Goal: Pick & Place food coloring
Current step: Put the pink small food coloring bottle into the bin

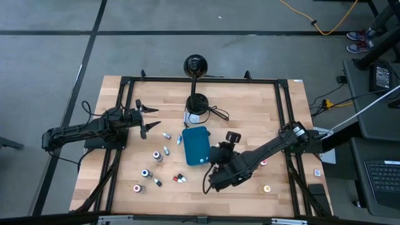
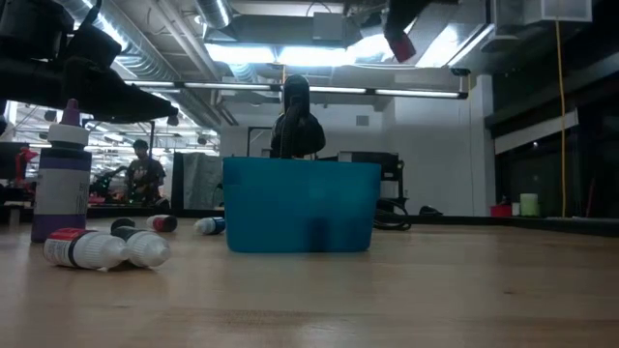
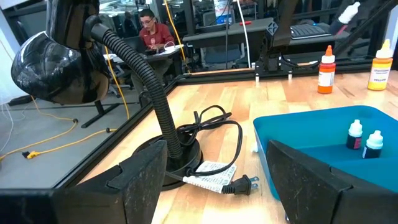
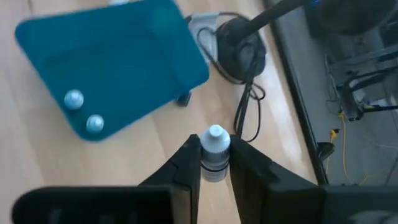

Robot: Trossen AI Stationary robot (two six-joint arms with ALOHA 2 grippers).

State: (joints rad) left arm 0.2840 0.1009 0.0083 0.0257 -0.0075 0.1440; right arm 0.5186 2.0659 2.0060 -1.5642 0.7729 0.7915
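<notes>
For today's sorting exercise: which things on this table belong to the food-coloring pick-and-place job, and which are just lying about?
Job:
- white-capped bottle held in the right gripper
- loose bottles
- two bottles inside the teal tray

Lying about:
- black lamp
- plug

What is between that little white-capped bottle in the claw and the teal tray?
Nothing visible. The right gripper holds the small white-capped bottle above bare wood, and the teal rectangular tray is open-topped, with only two bottles in one corner.
</notes>
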